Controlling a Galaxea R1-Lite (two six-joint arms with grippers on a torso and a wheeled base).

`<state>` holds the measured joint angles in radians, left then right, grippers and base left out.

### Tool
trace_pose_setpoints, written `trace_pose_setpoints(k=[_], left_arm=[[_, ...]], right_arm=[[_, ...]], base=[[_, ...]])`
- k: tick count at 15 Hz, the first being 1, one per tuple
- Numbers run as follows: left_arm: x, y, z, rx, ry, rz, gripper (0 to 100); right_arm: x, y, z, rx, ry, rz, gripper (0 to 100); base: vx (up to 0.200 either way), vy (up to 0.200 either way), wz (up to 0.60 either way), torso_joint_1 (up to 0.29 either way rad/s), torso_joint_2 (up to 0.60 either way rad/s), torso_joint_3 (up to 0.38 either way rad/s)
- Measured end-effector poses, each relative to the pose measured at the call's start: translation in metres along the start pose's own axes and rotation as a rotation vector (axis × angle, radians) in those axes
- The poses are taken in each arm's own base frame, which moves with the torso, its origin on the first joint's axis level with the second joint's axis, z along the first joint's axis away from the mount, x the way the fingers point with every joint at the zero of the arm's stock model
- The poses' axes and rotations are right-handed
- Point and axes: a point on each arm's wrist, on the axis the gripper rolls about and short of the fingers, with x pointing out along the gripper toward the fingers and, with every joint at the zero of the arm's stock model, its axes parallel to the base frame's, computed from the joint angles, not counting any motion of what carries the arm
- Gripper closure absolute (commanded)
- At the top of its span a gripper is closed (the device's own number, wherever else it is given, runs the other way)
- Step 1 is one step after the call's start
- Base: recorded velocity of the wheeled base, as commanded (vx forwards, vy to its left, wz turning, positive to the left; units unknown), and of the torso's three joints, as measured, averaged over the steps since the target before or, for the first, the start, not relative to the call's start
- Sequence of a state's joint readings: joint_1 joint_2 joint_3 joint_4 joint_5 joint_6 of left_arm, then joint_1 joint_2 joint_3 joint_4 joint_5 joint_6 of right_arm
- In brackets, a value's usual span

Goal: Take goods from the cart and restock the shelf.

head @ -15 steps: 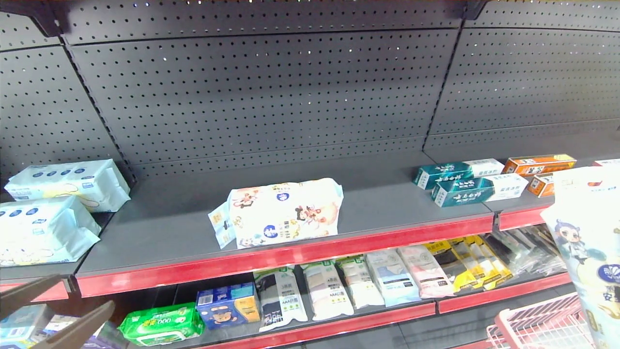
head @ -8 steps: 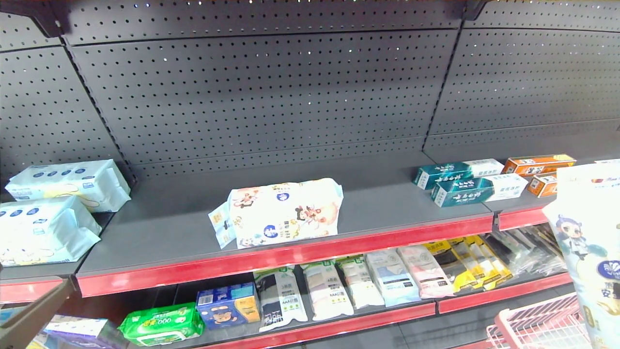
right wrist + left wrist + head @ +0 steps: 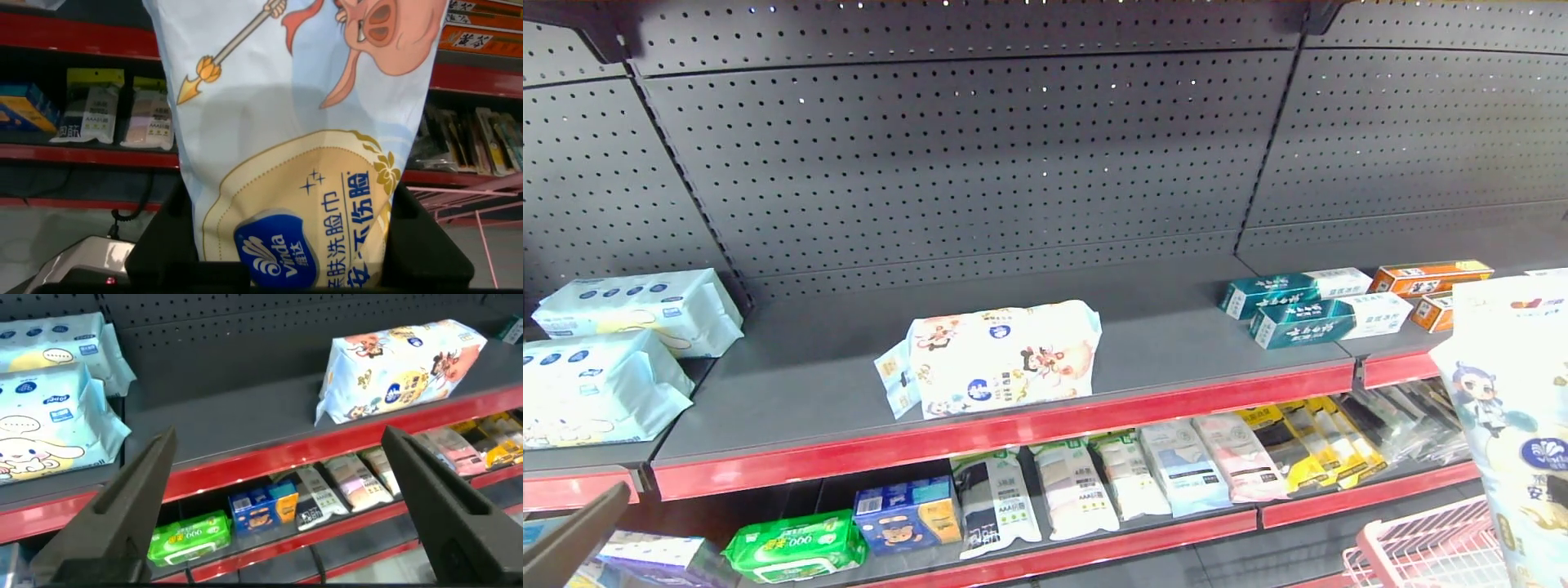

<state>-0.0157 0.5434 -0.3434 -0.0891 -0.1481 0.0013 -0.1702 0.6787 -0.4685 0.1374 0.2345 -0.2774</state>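
Note:
A cartoon-printed tissue pack (image 3: 998,356) lies near the front edge of the grey middle shelf (image 3: 1160,327). At the right edge of the head view a second, tall tissue pack (image 3: 1515,408) hangs in the air in front of the shelf. My right gripper (image 3: 298,249) is shut on the lower part of that pack (image 3: 302,122). My left gripper (image 3: 279,449) is open and empty, low in front of the shelf's left part. One of its fingers (image 3: 572,539) shows at the bottom left. The pink wire cart (image 3: 1421,547) is at the bottom right.
Two light-blue tissue packs (image 3: 637,310) lie on the shelf's left section. Teal toothpaste boxes (image 3: 1307,306) and orange boxes (image 3: 1429,278) lie on the right. The lower shelf holds green wipes (image 3: 796,545), a blue box (image 3: 907,508) and several flat packets (image 3: 1127,482). Bare shelf lies either side of the cartoon pack.
My left gripper has moved toward the bottom left corner; two fingers showed a second ago, now one. The held pack has shifted slightly left.

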Motion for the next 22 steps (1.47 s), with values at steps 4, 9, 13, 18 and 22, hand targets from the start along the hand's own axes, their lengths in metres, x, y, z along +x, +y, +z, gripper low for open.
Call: trace_pose_setpoints(k=[4, 9, 13, 18, 22], left_arm=[[-0.007, -0.002, -0.010, 0.028, 0.049, -0.025, 0], [-0.014, -0.003, -0.014, 0.031, 0.036, -0.026, 0], [-0.015, -0.003, -0.014, 0.031, 0.030, -0.025, 0], [-0.017, -0.003, -0.017, 0.033, 0.022, -0.024, 0], [-0.024, -0.004, -0.030, 0.044, 0.030, -0.002, 0]], right_arm=[[0.003, -0.002, 0.005, -0.012, -0.022, -0.008, 100], [0.004, -0.003, 0.005, -0.013, -0.020, -0.008, 100], [0.005, -0.003, 0.006, -0.011, -0.015, -0.010, 100], [0.013, -0.010, 0.023, -0.036, -0.051, -0.024, 100], [0.048, -0.029, 0.064, -0.136, -0.099, -0.023, 100]], base=[[0.000, 0.000, 0.00, 0.000, 0.00, 0.000], [0.000, 0.000, 0.60, 0.004, 0.00, 0.002], [0.000, 0.000, 0.45, 0.003, 0.00, -0.001], [0.000, 0.000, 0.00, 0.000, 0.00, 0.000], [0.000, 0.000, 0.00, 0.000, 0.00, 0.000]])
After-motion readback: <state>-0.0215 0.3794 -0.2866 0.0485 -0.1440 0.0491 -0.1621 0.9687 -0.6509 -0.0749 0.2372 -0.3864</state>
